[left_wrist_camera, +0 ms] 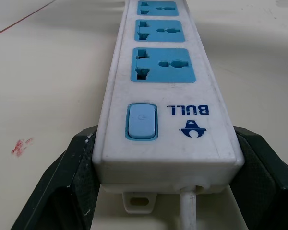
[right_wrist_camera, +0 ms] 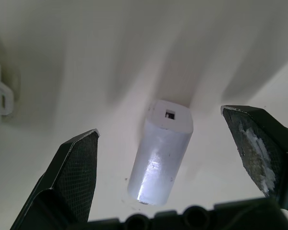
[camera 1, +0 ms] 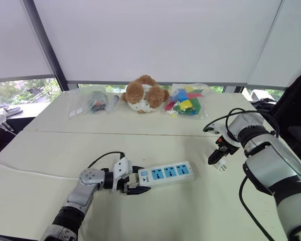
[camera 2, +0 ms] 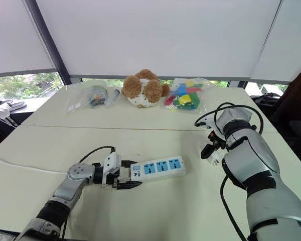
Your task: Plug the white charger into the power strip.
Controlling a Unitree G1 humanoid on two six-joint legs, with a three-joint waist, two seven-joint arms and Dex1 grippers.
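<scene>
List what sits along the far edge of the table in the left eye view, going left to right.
Clear bag of small items → brown teddy bear → clear bag of colourful pieces.

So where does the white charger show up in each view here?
Left eye view: white charger lies on the table right of the power strip, under the open right gripper.
Right eye view: same spot, beside the right gripper.
Left wrist view: not seen; the strip's switch end sits in the left gripper.
Right wrist view: central, between the open fingers.
Shared landmark: the right gripper.
</scene>
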